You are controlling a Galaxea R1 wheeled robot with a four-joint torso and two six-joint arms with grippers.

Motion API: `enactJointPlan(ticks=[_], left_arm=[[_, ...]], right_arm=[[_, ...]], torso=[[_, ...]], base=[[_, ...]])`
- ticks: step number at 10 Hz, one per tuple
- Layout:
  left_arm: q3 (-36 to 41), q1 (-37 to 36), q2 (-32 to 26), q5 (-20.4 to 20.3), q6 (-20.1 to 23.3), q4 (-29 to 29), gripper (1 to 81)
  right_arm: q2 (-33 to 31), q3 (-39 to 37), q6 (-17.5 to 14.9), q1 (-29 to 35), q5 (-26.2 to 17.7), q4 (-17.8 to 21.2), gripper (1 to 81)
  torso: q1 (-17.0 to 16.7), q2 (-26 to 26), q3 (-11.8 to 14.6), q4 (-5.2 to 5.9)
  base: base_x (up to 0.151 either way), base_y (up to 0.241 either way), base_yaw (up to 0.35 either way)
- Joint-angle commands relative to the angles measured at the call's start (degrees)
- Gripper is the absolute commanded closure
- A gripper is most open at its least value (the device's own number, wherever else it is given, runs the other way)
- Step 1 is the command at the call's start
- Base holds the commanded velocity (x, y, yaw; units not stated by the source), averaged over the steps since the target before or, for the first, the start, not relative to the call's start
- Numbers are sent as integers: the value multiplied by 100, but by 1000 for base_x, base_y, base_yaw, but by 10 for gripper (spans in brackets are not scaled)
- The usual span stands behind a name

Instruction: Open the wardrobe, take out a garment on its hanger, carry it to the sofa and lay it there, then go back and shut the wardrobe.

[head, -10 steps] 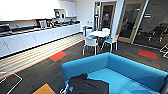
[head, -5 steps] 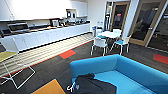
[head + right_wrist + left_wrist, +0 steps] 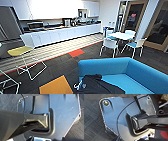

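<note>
A blue sofa (image 3: pixel 130 72) fills the lower right of the head view. A black garment (image 3: pixel 100 86) lies on its seat at the bottom centre, with a white hanger (image 3: pixel 78 86) poking out at its left edge. Beyond, white chairs (image 3: pixel 110 45) ring a small table (image 3: pixel 121 35) at upper right, and a kitchen counter (image 3: pixel 62 31) runs across the upper left. An orange floor patch (image 3: pixel 55 86) sits beside the sofa. Whether either gripper's pincer is apart or together cannot be told.
</note>
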Motion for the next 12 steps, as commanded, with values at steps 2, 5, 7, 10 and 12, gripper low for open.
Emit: enactJointPlan(ticks=[2, 5, 7, 10, 12], left_arm=[[-47, -176, -47, 174, 50, 70, 10], [-65, -167, -65, 174, 50, 106, 10], [-65, -159, -56, 174, 50, 106, 10], [-65, -141, -47, 174, 58, 97, 10], [-74, -97, -56, 174, 138, 88, 10]], right_arm=[[52, 15, -19, 121, -327, 12, 10], [26, -46, -2, 147, -337, 12, 10], [34, -46, -2, 147, -328, 12, 10], [43, -38, -2, 147, -337, 4, 10], [60, -46, -2, 139, -328, 12, 10]], torso=[[3, 0, 0, 0], [3, 0, 0, 0], [3, 0, 0, 0], [3, 0, 0, 0], [3, 0, 0, 0]], base=[[0, 0, 301], [0, 0, 301], [0, 0, 301], [0, 0, 301], [0, 0, 301]])
